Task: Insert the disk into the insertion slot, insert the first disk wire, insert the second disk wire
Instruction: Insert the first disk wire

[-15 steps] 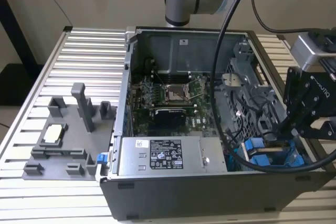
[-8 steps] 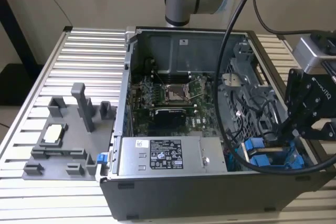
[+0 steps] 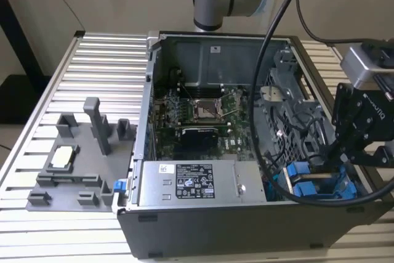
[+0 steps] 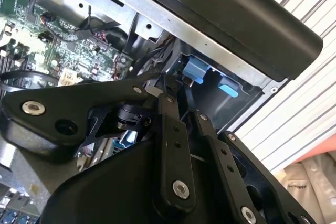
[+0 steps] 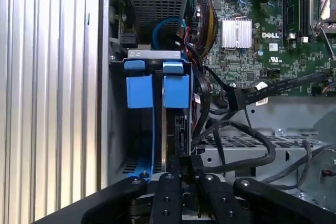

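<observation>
Open computer case (image 3: 246, 226) on the ribbed counter (image 3: 104, 53), motherboard (image 3: 203, 115) exposed, and a tangle of black cables (image 5: 233, 98) crowds right up against the insertion slot (image 5: 116, 124). The disk (image 5: 176, 90) stands edge-on in that slot, blue carrier showing, its thin blue plastic edge alongside. The tool (image 5: 185, 165) hangs at the slot's mouth, fingers drawn together; what they pinch, I can't tell.

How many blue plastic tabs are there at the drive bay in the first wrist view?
2. One blue tab is on the case-wall side of the insertion slot; the second blue tab is beside it, toward the motherboard. Others may be hidden deeper inside.
</observation>
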You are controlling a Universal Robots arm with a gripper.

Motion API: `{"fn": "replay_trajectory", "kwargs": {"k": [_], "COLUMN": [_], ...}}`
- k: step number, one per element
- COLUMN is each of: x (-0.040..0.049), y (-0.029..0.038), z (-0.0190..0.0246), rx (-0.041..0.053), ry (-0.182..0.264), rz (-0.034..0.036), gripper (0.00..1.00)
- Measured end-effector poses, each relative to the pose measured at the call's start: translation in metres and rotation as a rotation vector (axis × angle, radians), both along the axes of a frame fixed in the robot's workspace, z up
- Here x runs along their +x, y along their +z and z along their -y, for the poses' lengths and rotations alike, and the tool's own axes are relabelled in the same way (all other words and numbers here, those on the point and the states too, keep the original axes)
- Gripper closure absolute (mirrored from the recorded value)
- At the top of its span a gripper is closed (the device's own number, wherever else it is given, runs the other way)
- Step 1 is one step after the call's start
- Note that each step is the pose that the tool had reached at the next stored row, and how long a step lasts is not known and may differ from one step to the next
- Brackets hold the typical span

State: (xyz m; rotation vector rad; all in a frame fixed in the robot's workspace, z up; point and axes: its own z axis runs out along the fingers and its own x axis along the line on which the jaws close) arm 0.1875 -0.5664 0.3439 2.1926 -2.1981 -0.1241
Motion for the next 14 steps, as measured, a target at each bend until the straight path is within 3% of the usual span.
{"fn": "replay_trajectory", "kwargs": {"k": [14], "x": [-0.0013], "y": [-0.0013], "z": [0.0001], "rx": [0.0042], "ry": [-0.009], "rz": [-0.0041], "gripper": [0.81]}}
